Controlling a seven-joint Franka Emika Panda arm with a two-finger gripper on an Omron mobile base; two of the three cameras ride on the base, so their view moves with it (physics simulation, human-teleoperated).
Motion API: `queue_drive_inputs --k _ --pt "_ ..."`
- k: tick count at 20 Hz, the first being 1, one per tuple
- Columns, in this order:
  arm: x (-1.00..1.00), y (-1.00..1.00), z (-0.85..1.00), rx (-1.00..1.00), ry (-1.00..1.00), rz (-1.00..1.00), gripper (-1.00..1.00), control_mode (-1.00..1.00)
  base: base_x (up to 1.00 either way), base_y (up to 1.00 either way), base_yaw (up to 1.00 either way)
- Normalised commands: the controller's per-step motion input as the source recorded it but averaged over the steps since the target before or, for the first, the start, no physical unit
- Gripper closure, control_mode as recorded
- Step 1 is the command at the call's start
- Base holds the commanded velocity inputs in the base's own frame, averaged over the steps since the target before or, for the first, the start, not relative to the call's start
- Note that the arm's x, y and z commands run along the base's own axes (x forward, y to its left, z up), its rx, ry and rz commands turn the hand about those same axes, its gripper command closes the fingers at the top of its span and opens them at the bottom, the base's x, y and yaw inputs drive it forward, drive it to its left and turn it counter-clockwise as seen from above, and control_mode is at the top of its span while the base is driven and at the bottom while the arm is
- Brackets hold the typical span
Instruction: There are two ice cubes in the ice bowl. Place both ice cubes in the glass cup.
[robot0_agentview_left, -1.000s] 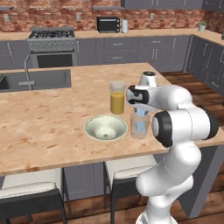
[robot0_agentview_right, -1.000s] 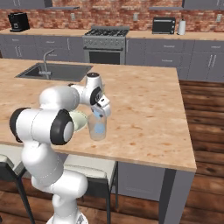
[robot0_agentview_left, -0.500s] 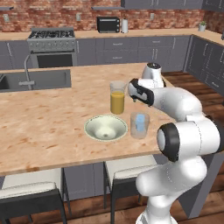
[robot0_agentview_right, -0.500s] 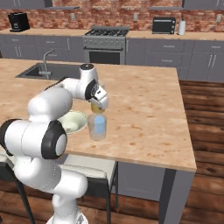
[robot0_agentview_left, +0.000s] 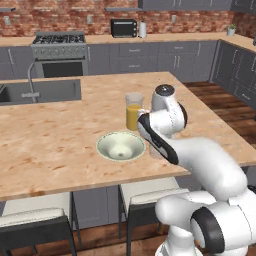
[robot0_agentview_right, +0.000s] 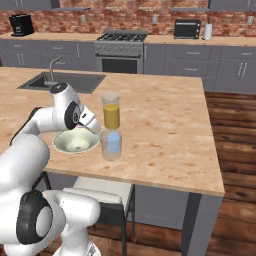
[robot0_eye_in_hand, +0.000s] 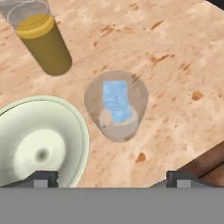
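While the gripper (robot0_eye_in_hand: 109, 175) gapes, ice cubes (robot0_eye_in_hand: 116, 101) lie ahead.

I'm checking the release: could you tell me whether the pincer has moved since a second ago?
Yes. It has pulled back from over the glass cup toward the ice bowl, and opened.

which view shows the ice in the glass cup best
The hand view: it looks down into the glass cup at the pale-blue ice. The right base view shows blue through its side; in the left base view the arm covers it.

Pale-blue ice cubes (robot0_eye_in_hand: 116, 101) lie inside upright glass cup (robot0_eye_in_hand: 116, 106) beside ice bowl (robot0_eye_in_hand: 78, 131).
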Motion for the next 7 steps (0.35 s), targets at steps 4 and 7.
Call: queue_drive_inputs --k 4,7 --pt "-0.79 -0.1 0.0 -0.01 -0.32 -0.09 -1.0 -1.0 0.0 0.0 0.0" --pt "0.02 0.0 0.0 0.0 0.03 0.0 -1.0 -1.0 0.0 0.0 0.0"
